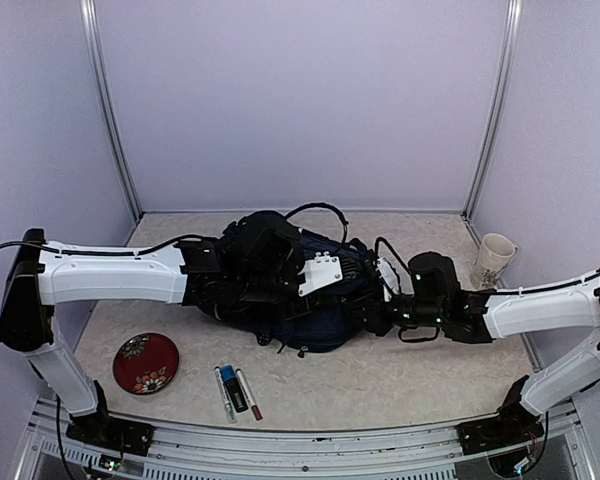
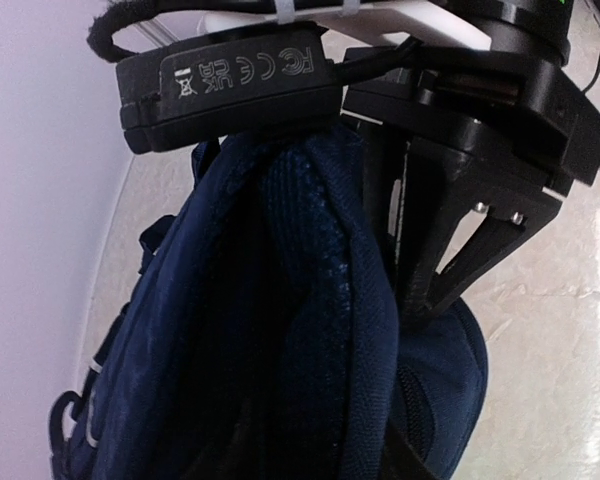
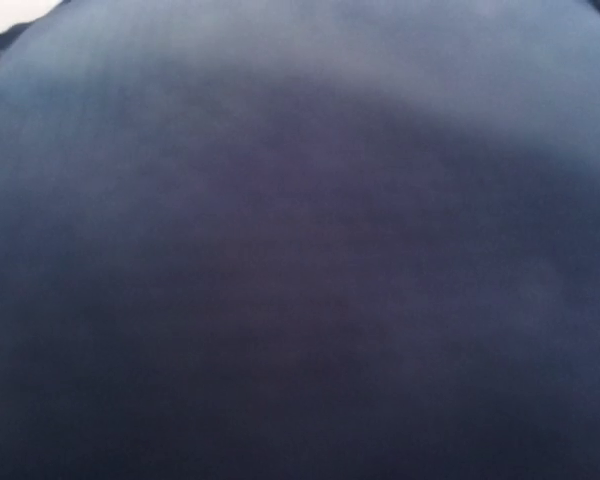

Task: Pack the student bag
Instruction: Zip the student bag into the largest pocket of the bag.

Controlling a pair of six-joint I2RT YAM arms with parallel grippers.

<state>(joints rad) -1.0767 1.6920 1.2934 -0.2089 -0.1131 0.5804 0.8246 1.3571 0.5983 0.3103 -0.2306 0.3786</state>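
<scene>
The student bag (image 1: 325,322), navy blue, lies in the middle of the table with both arms meeting over it. My left gripper (image 1: 354,268) reaches in from the left; its fingers are lost against the dark fabric. In the left wrist view a raised fold of the bag (image 2: 280,330) fills the middle of the frame and hides my own fingers. Just beyond that fold, the right gripper (image 2: 420,295) dips into the bag beside it. In the top view the right gripper (image 1: 378,302) presses into the bag's right end. The right wrist view shows only blurred navy cloth of the bag (image 3: 300,250).
A white mug (image 1: 493,258) stands at the back right. A red plate (image 1: 146,362) lies front left, with a few pens and markers (image 1: 236,390) beside it near the front edge. A black cable (image 1: 315,210) loops behind the bag. Walls close in three sides.
</scene>
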